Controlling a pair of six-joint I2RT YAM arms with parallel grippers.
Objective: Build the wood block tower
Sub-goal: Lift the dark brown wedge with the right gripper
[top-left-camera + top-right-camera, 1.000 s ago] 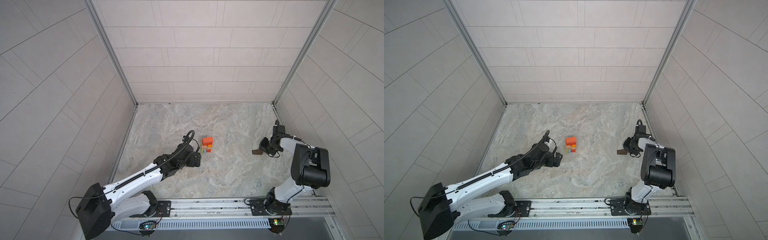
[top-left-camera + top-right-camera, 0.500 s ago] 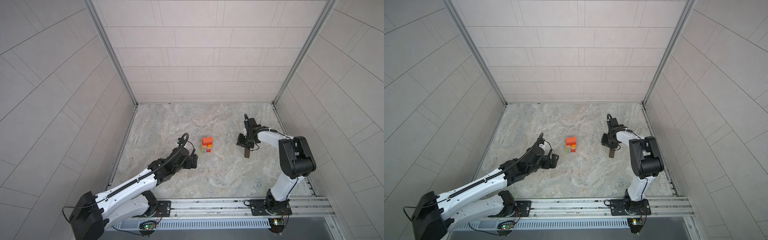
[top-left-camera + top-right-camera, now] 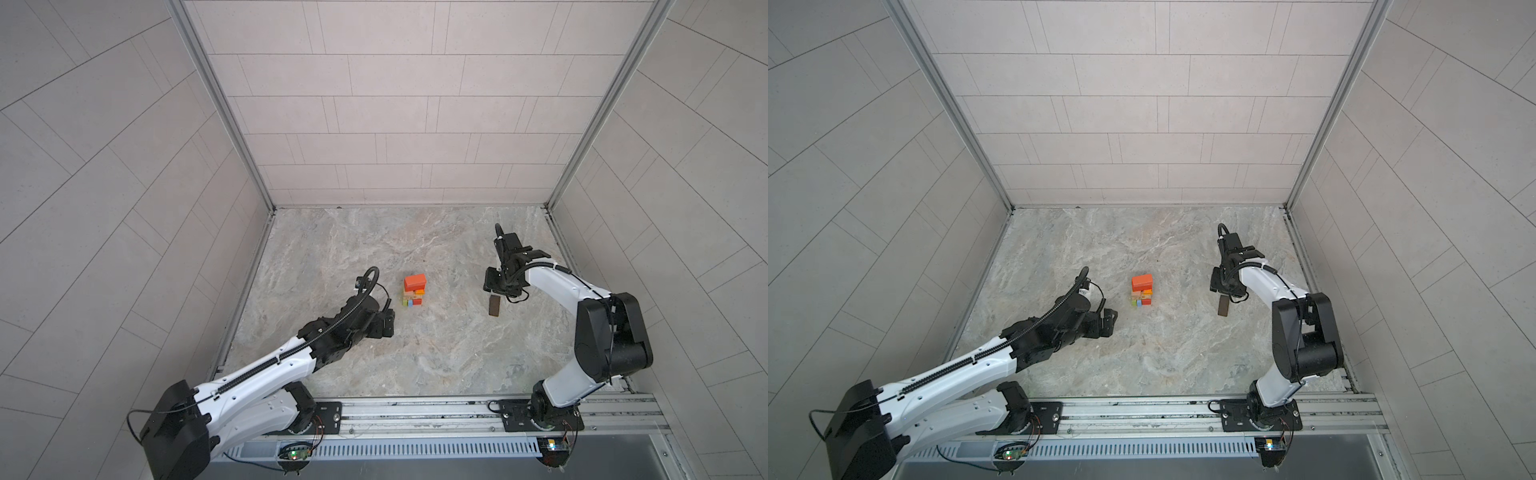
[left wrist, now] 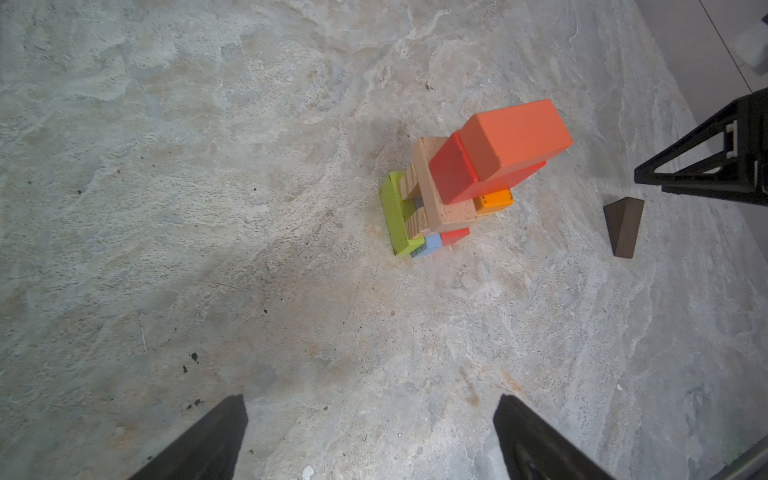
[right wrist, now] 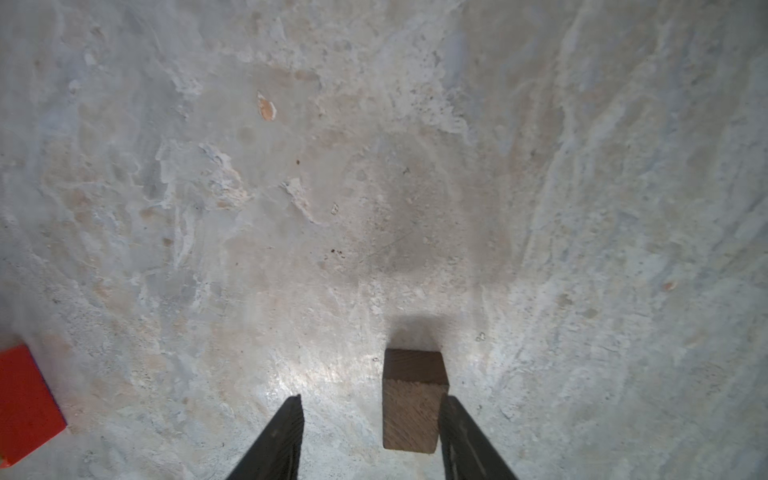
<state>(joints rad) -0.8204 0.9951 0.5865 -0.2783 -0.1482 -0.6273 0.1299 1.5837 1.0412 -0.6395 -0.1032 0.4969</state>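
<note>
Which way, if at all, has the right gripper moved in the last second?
Yes. In both top views the right gripper has shifted left, closer to the tower; it is now over the dark block.

Desk (image 4: 187, 187): stone-look top, mottled grey-beige, mostly matt, rough-looking veining, faint sheen near dark brown block (image 5: 411, 415). That block: stained wood, grain plain on end face, unpolished. Tower (image 4: 453, 178): top orange block (image 4: 517, 137) painted, smooth, matt; tan block (image 4: 444, 212) bare wood, pores visible; green block (image 4: 392, 214) painted, dark specks. Left end effector (image 4: 370, 399), right end effector (image 5: 370, 399): black, matt, plastic-looking fingers. Arm shell (image 3: 286, 365): white, smooth, slight gloss. Base rail (image 3: 415, 409): bare metal.
</note>
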